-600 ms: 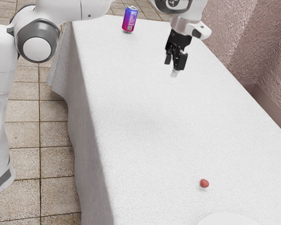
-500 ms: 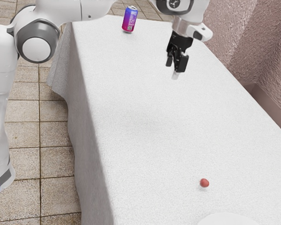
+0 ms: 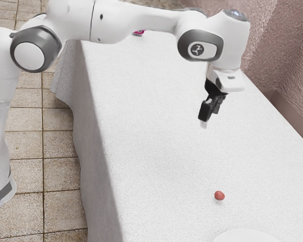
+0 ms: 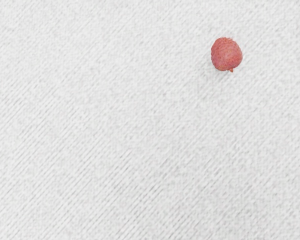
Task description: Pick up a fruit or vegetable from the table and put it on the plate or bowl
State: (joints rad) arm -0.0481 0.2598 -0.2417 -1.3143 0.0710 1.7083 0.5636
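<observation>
1. Red small fruit (image 3: pixel 219 195) lies on the counter (image 3: pixel 141 126) near the plate (image 3: pixel 242 236), well apart from the end effector (image 3: pixel 204 120).
2. It holds nothing; how far open, I cannot tell.
3. An off-centre descent could send the fruit rolling.

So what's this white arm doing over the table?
The robot arm is going after the small red fruit lying on the white table. Its gripper hangs in the air above the cloth, well short of the fruit, with nothing in it. The white plate meant for the fruit sits near it, not yet in use.
</observation>
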